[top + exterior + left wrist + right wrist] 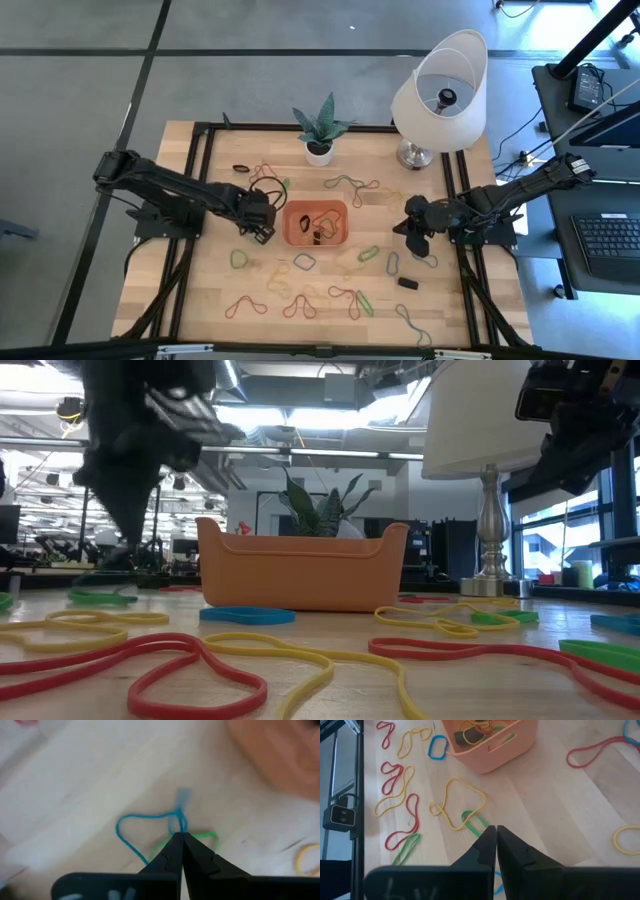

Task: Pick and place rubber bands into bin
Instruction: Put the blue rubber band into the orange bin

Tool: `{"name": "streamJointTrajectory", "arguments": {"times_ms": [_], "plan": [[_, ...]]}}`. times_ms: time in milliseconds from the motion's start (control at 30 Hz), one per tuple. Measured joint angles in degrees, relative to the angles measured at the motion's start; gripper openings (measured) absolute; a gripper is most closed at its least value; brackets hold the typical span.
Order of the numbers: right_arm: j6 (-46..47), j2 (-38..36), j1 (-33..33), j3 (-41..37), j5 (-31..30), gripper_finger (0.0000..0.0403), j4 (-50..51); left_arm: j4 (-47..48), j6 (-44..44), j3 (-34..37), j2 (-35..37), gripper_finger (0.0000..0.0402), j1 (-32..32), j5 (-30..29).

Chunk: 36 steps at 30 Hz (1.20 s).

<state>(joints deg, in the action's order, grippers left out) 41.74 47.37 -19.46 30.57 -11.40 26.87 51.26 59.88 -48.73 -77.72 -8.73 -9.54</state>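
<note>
The orange-red bin [317, 222] stands mid-table with a few rubber bands inside [470, 732]. Many loose rubber bands [300, 262] in green, red, yellow and blue lie flat on the wood around it. My left gripper [180, 836] is just left of the bin [280, 755], pointing steeply down and shut on a blue rubber band [125, 827]. A green band [207, 836] shows right behind its tips. My right gripper [496, 829] hangs shut and empty above the table, to the right of the bin [490, 742], over a green band [472, 820]. My left gripper pinches the blue band at its narrow twisted part [179, 822] between the two fingertips, coming from above. The band's wide loop [122, 832] spreads out to one side of the fingers. Whether the band is clear of the table, or the green one is caught too, I cannot tell.
A white lamp [440, 95] and a white plant pot [319, 150] stand at the table's far edge. A small black object [407, 283] lies at the near right. Black frame rails [200, 200] run along both sides of the table.
</note>
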Motion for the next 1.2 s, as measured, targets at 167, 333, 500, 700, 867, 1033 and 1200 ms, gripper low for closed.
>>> {"name": "streamJointTrajectory", "arguments": {"times_ms": [167,333,500,700,867,1033,1200], "plan": [[-1.94,0.02,-0.02,0.00,0.04,0.0019,0.03,1.88,-0.42,-6.56,1.08,0.0002,-2.05,-4.80],[-3.37,0.02,-0.02,0.00,0.04,0.0019,0.11,4.08,-4.37,-13.79,1.01,0.0002,-3.99,-9.17],[-3.46,0.02,0.00,0.00,0.04,0.0019,0.61,4.23,-8.73,-19.92,1.01,0.0002,-5.22,-13.65],[-4.72,0.02,0.00,0.00,0.04,0.0019,0.87,2.70,-13.20,-25.06,1.01,0.0002,-5.53,-18.56],[-4.75,0.02,0.00,0.00,0.04,0.0019,0.86,-3.48,-19.62,-26.12,1.01,0.0002,-5.55,-19.28],[-4.75,0.02,0.00,0.00,0.02,0.0019,0.83,-5.30,-20.67,-26.13,-0.13,0.0002,-5.53,-19.38],[-4.77,0.02,0.00,0.00,0.02,0.0019,0.81,-5.26,-17.17,-26.14,-3.31,0.0003,-5.53,-18.70]]}}
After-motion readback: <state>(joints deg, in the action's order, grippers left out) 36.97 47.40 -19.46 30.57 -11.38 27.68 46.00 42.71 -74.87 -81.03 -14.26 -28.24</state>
